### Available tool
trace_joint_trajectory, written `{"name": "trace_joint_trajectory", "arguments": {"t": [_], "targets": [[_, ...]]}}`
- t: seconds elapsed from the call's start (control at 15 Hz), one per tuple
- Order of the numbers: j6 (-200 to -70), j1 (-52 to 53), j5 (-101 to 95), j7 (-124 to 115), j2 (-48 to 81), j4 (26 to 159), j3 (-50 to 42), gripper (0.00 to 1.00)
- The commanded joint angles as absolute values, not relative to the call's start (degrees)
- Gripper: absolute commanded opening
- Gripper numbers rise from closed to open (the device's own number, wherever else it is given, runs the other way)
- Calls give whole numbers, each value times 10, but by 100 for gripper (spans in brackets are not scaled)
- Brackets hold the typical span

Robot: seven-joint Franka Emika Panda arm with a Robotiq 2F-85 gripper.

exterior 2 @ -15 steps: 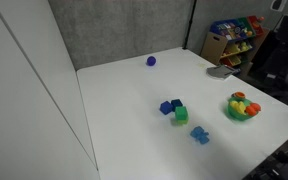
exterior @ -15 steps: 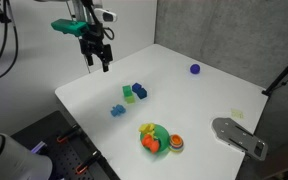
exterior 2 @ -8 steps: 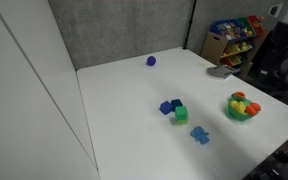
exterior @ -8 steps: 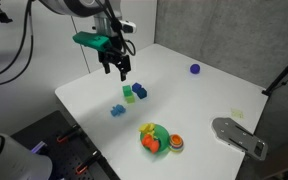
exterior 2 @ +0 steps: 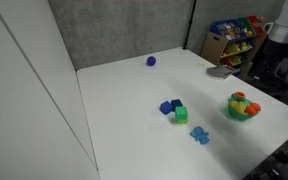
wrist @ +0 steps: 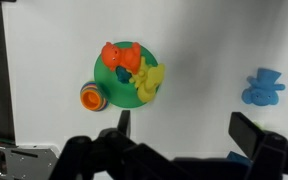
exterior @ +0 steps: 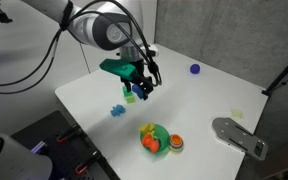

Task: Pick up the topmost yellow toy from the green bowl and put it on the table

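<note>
The green bowl [exterior: 156, 137] stands near the front of the white table [exterior: 204, 100]. It shows in the wrist view [wrist: 110, 88] with an orange-red toy [wrist: 118, 57] and the lumpy yellow toy [wrist: 150, 81] at its right rim. In both exterior views the yellow toy [exterior: 147, 128] [exterior 2: 240, 107] sits on top of the bowl [exterior 2: 242, 112]. My gripper [exterior: 142, 88] hangs open and empty above the table by the blocks, apart from the bowl. In the wrist view the gripper [wrist: 187, 128] is wide open over bare tabletop just below the bowl.
A light-blue toy [exterior: 117, 110] [wrist: 264, 86], a small green block [exterior 2: 180, 114] and a blue block [exterior 2: 167, 106] lie mid-table. An orange striped set of nested cups [wrist: 91, 97] sits beside the bowl. A purple ball [exterior: 195, 69] lies far back. A grey flat object [exterior: 239, 135] lies at the table's edge.
My gripper has moved from the table's far corner toward the middle, now over the blocks and nearer the bowl. It stays open. The toys have not moved.
</note>
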State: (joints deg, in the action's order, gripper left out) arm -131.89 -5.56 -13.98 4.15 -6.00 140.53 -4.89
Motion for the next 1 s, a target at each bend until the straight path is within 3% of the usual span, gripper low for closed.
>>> {"name": "trace_joint_trajectory", "arguments": {"t": [0.0,0.93], "targets": [[-1393,-68,-168,46,-11,1403,-60,100],[-1591,-115,-109,110,199,1383,-85,100]]}}
